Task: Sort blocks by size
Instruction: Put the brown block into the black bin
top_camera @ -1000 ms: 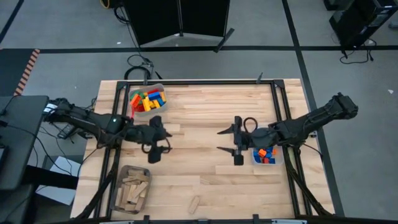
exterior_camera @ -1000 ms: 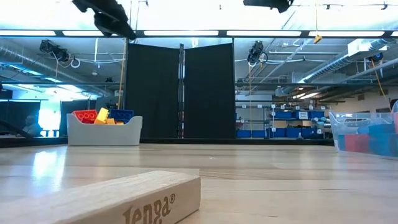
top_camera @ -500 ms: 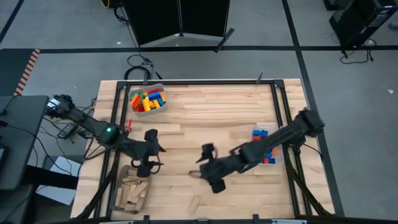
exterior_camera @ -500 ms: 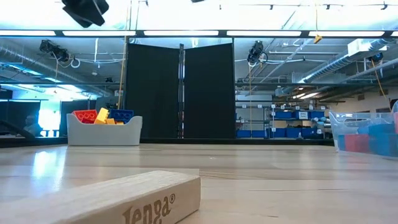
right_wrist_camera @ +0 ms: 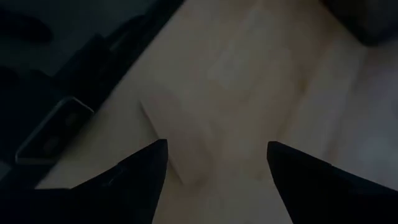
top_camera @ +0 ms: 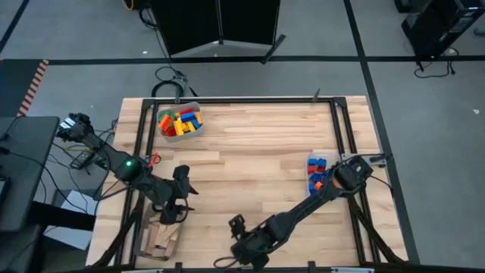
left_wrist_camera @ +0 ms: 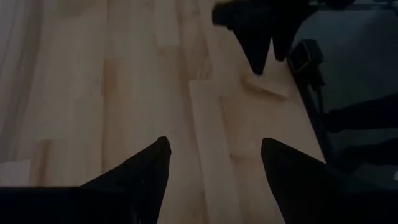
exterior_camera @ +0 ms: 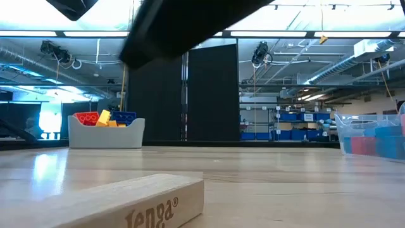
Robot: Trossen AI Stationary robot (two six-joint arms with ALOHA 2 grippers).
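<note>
hovering spread over the wooden block (right_wrist_camera: 177,134), right pincer (right_wrist_camera: 214,163) straddles its long axis.

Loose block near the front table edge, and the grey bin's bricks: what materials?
Loose block: looks like unfinished pale wood, with visible grain and a branded logo on its side. Bricks in the grey bin: likely glossy moulded plastic, in saturated red, yellow and blue.
</note>
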